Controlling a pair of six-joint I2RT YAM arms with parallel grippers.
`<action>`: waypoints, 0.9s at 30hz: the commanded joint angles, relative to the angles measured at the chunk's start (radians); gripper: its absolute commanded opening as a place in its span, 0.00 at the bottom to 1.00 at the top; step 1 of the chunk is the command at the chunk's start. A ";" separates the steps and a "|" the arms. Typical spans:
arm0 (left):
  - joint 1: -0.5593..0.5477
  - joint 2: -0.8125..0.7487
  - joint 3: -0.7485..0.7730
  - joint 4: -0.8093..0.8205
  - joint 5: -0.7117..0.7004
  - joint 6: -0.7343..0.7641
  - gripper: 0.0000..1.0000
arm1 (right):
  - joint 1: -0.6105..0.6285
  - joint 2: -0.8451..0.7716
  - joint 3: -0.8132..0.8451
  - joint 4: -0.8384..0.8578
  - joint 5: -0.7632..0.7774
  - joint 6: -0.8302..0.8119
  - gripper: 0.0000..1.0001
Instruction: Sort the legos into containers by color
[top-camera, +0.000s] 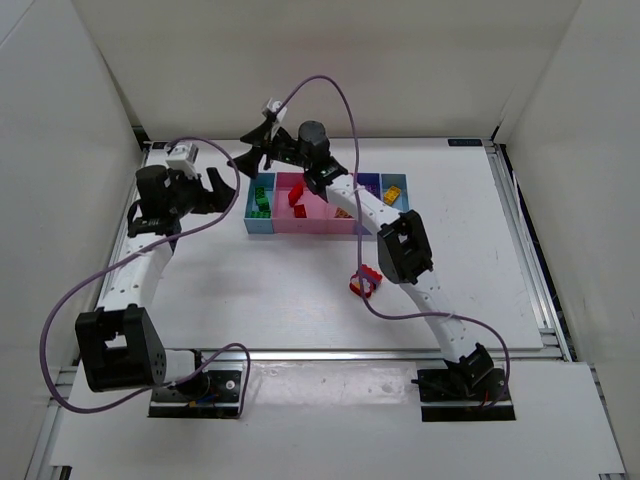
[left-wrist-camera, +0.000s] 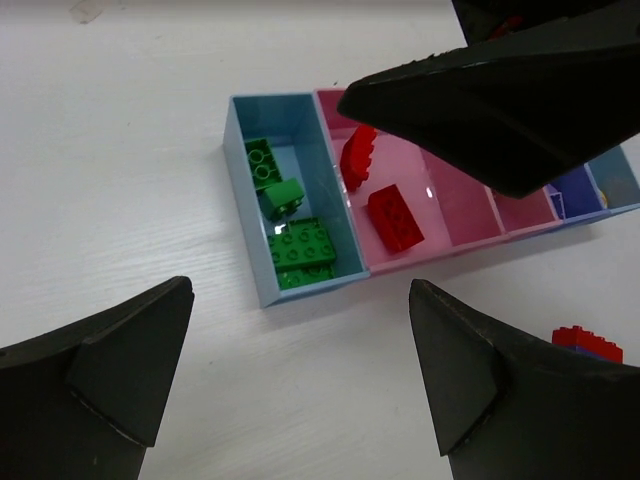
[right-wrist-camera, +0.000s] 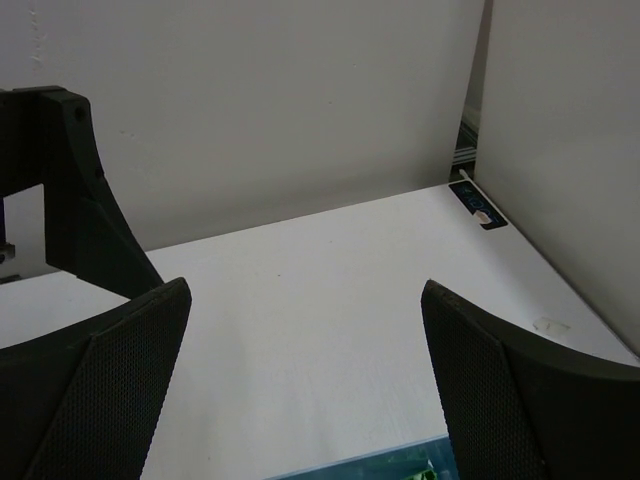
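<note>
Top external view shows a small cluster of red and blue legos loose on the table (top-camera: 470, 250), at about 5 o'clock from the containers (top-camera: 318, 216) and tucked beside the right arm's forearm, with a purple cable (top-camera: 400, 316) looped across it. My right gripper (top-camera: 255, 148) hovers past the row's far-left corner, at 11 o'clock from the light blue bin (top-camera: 249, 205), jaws spread wide and empty, well apart from that cluster. My left gripper (top-camera: 222, 185) hangs at 9 o'clock of the same bin, also spread and empty; its wrist view catches the cluster at its lower right edge. I judge the step is fetching a red brick from this cluster for the wide pink bin (left-wrist-camera: 455, 205). I'd straddle it squarely, avoid pinching the cable, and lift it clear of the bin wall.
</note>
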 joint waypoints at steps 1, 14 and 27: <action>-0.016 0.021 0.049 0.074 0.051 0.008 0.99 | 0.004 -0.176 -0.054 -0.010 0.061 -0.099 0.99; -0.092 0.089 0.109 0.125 0.213 0.028 0.99 | -0.159 -0.650 -0.415 -0.633 0.342 -0.357 0.99; -0.428 0.165 0.274 -0.419 0.508 0.442 0.93 | -0.426 -1.023 -0.775 -1.208 -0.069 -0.597 0.88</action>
